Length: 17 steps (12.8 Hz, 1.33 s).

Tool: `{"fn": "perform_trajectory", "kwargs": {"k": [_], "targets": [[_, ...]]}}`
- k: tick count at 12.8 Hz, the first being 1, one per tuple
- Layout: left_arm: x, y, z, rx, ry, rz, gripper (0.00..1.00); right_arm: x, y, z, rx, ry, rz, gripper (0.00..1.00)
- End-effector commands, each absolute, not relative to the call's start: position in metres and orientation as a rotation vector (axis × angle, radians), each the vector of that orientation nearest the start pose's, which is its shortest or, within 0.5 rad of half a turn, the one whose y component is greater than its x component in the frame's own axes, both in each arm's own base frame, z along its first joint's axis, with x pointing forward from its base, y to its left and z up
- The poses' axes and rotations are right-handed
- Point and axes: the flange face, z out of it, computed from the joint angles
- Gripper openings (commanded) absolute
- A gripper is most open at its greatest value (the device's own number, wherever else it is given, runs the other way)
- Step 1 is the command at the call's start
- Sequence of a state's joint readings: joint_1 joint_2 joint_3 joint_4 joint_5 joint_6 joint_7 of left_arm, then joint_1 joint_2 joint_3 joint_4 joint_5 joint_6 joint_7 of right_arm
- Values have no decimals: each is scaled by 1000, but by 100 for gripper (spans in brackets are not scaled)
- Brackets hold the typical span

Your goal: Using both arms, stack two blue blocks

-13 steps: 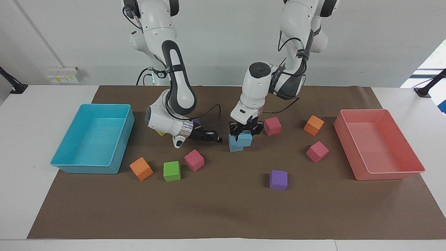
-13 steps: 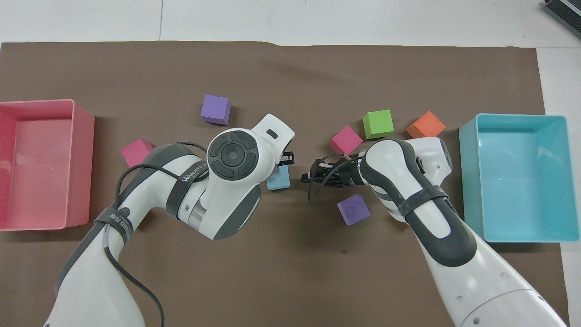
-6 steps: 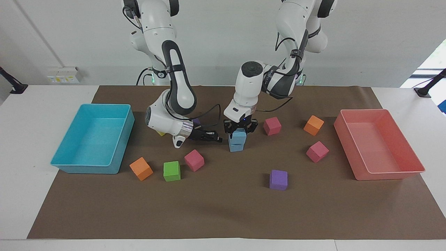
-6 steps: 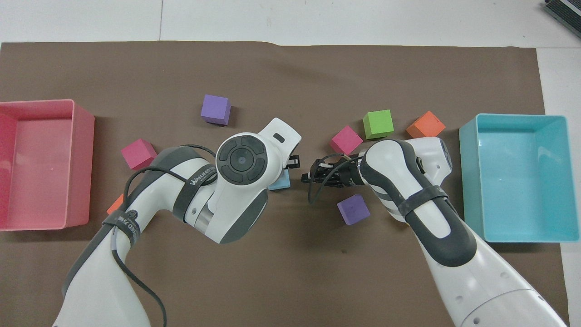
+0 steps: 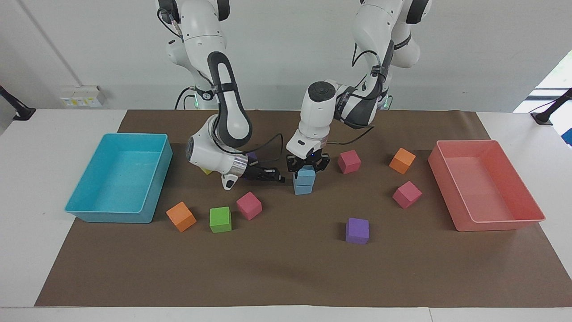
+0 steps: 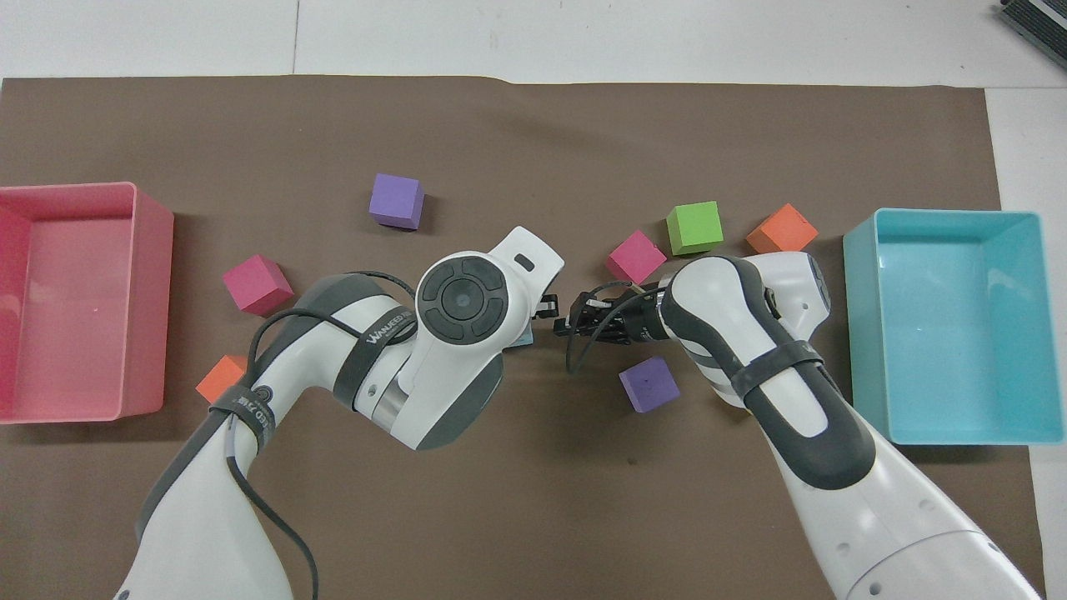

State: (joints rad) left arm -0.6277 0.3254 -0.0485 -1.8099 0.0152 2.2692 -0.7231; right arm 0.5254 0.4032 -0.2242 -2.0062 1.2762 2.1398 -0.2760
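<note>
Near the middle of the brown mat (image 5: pixel 286 268) on the table (image 5: pixel 53 134), the two blue blocks stand one on the other: the upper blue block (image 5: pixel 306 172) sits squarely on the lower blue block (image 5: pixel 303 188), which rests on the mat. The left claw (image 5: pixel 307 166) comes straight down over the pair and is clamped on the upper blue block, a finger on either side of it; from overhead the left arm's wrist hides nearly all of the stack, and only a sliver of blue (image 6: pixel 523 337) shows at its edge. The right claw (image 5: pixel 273 175) lies low and slants down, pointing at the stack from the right arm's end and stopping just beside it; its fingertips are together and it seems to hold nothing, though whether its tip touches the blocks is hard to judge. A pink cube (image 5: pixel 249 205), a green cube (image 5: pixel 220 219) and an orange cube (image 5: pixel 181 216) lie farther from the robots than the right claw, beside the cyan tray (image 5: pixel 80 210). Toward the left arm's end sit another pink cube (image 5: pixel 349 161), an orange cube (image 5: pixel 402 160), a third pink cube (image 5: pixel 407 194) and the pink tray (image 5: pixel 532 210). A purple cube (image 5: pixel 357 230) lies farther from the robots than the stack.
</note>
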Motion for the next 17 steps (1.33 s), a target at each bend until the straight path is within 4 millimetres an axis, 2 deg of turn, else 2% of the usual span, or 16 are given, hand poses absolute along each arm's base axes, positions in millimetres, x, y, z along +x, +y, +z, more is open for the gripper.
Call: {"fn": "perform_trajectory", "kwargs": {"k": [1, 15, 16, 17], "targets": [[505, -405, 374, -3211, -92, -161, 0, 555, 217, 255, -2218, 311, 226, 0], [505, -406, 371, -3223, -132, -175, 5, 555, 217, 255, -2219, 312, 224, 0], [505, -406, 371, -3222, -132, -173, 13, 555, 217, 255, -2219, 312, 224, 0], [505, -406, 371, -3223, -129, -175, 32, 555, 217, 255, -2219, 312, 224, 0]]}}
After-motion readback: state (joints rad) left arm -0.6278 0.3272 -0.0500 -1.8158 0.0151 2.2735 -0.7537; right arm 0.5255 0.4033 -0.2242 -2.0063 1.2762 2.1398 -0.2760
